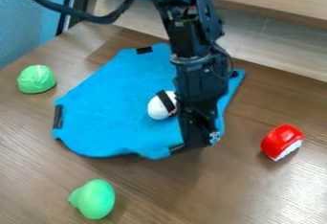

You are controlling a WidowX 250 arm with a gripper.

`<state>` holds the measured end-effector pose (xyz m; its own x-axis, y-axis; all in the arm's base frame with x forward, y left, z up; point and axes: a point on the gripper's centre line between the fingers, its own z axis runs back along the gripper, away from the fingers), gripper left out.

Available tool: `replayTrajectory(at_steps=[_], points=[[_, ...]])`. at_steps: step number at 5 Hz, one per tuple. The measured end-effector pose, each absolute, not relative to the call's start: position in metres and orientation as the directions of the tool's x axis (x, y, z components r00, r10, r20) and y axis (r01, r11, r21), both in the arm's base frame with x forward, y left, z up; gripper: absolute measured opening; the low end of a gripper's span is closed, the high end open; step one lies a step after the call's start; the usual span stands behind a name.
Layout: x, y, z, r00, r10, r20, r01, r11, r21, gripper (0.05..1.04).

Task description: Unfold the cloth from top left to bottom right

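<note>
Unfolding status: judged near completion. The blue cloth (pixel 115 103) lies on the wooden table (pixel 172 196), broadly spread, with black patches (pixel 144 50) along its outline. Its near edge is wavy rather than straight, and its right-hand part is partly covered by the robot arm (pixel 195 74). The gripper (pixel 199 142) is at the cloth's near right corner, beside one of the patches. The end effector is essentially closed; whether it is gripping the cloth cannot be determined. A white object (pixel 158 108) with a black band rests on the cloth, left of the arm (it may hinder flattening if the fabric is dragged). Remaining work, as judged: verify that the near right corner is fully extended, release it if held, then withdraw clear of the fabric. Maintain clearance from the red and white object (pixel 281 140) at right; the green rounded object (pixel 36 79) and the green pear-shaped object (pixel 94 199) lie apart from the cloth.
</note>
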<state>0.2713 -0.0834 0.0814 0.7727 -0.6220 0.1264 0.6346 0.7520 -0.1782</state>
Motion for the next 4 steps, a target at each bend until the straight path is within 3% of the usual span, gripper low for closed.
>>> replayTrajectory(at_steps=[3, 4], points=[[0.252, -0.074, 0.043, 0.768, -0.64, 0.018, 0.634, 0.755, -0.166, 0.064], [0.248, -0.07, 0.032, 0.77, -0.638, -0.021, 0.625, 0.76, -0.179, 0.201]])
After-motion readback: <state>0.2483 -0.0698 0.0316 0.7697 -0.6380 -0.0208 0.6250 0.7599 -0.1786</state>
